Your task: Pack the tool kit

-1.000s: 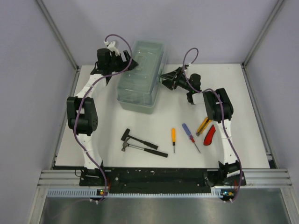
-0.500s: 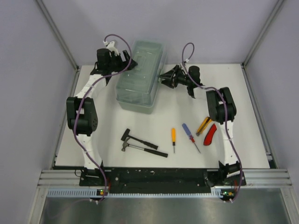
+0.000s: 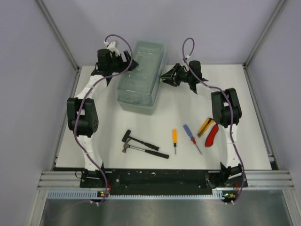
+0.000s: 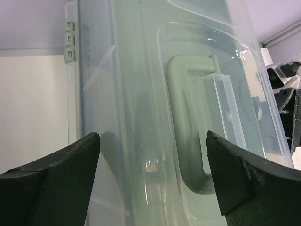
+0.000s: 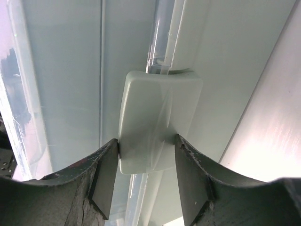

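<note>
The grey-green toolbox point(image 3: 142, 77) with a translucent lid stands closed at the back middle. My left gripper point(image 3: 133, 63) is open over the lid's left side. In the left wrist view point(image 4: 153, 169) its fingers straddle the lid beside the top handle point(image 4: 188, 122) and hold nothing. My right gripper point(image 3: 164, 76) is at the box's right face. In the right wrist view point(image 5: 146, 160) its pads press both sides of the front latch point(image 5: 157, 117). Two hammers point(image 3: 141, 145), an orange screwdriver point(image 3: 174, 139), a blue-red screwdriver point(image 3: 190, 136), yellow cutters point(image 3: 204, 126) and red cutters point(image 3: 211, 135) lie on the table.
The white table point(image 3: 263, 117) is bounded by grey walls with metal frame posts at left, right and back. The tools lie in a row between the box and the arm bases. The right gripper's black body shows at the right edge of the left wrist view point(image 4: 294, 108).
The right wrist has turned in place at the toolbox's right face. The left arm, the box and the tools have not moved.
</note>
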You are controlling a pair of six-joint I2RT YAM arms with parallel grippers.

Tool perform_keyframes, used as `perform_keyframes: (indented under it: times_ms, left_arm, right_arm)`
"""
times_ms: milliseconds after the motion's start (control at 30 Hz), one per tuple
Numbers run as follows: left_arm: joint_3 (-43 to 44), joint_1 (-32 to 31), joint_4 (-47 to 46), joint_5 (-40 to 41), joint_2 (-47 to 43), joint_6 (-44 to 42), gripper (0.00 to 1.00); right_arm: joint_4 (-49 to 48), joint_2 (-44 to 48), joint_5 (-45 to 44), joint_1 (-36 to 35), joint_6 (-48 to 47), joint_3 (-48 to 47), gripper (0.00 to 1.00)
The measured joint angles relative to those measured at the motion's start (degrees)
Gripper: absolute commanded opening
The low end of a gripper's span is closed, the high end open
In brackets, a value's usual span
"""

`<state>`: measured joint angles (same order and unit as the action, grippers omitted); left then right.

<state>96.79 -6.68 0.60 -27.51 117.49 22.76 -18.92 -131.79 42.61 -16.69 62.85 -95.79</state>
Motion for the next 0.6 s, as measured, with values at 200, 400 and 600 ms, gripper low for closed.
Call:
perform_keyframes:
  times_ms: [200,400,600]
  left_arm:
    - [0.02,0.00,0.07,0.09,0.00,-0.24,0.92]
    - [0.02,0.00,0.07,0.11,0.00,-0.26,0.93]
    - [0.02,0.00,0.02,0.11,0.00,-0.26,0.93]
  right_arm:
    - [0.61,1.25,-2.43,-0.28,-1.38,1.44,0.94]
    - [-14.05,1.31,-2.97,-0.42,5.25,9.42,0.99]
    - [-34.88,-3.28,-0.85,-0.85,18.29,11.28,0.99]
